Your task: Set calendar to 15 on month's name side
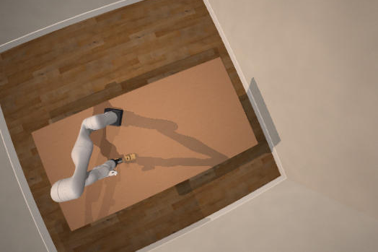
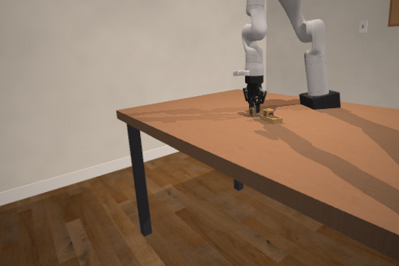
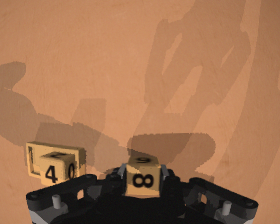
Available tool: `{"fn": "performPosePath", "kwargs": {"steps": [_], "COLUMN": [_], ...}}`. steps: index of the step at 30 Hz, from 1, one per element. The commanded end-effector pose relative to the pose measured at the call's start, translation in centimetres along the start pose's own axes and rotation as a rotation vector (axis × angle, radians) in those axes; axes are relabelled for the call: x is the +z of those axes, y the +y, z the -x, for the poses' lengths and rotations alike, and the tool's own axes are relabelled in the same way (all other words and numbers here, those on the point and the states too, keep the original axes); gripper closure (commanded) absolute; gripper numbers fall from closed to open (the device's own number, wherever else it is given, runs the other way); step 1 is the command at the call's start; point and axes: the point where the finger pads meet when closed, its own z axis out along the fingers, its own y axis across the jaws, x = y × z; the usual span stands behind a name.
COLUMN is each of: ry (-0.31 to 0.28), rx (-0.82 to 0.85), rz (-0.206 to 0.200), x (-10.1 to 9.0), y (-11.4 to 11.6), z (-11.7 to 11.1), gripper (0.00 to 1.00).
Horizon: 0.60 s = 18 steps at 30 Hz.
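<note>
The gripper (image 1: 120, 161) (image 2: 254, 110) (image 3: 143, 175) points down and is shut on a wooden cube (image 3: 142, 182) (image 2: 251, 112). That cube shows a sideways 8 toward the wrist camera and another, foreshortened digit on the face beyond. It is low over the table; whether it touches is unclear. The small wooden tray (image 3: 66, 147) (image 2: 276, 121) lies on the table beside the gripper, left in the wrist view. The other cube (image 3: 51, 172) (image 2: 268, 112) is at the tray, showing a 4, a 0 and a partly visible digit on top. Its underside and the month's name are not visible.
The table (image 1: 187, 101) (image 2: 213, 133) extends around the tray. The arm's black base (image 1: 118, 120) (image 2: 320, 100) stands farther back on the table. Arm shadows cross the table top. The tray is close beside one finger.
</note>
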Motion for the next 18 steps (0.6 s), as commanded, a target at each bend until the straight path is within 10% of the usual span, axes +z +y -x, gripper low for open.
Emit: {"fn": "performPosePath", "kwargs": {"steps": [1,18], "ry": [0.001,0.001], "rx": [0.0,0.0], "rz": [0.0,0.0], "x": [-0.04,-0.04], "y": [0.0,0.0], "z": [-0.04,-0.04], "gripper": [0.72,0.52]}}
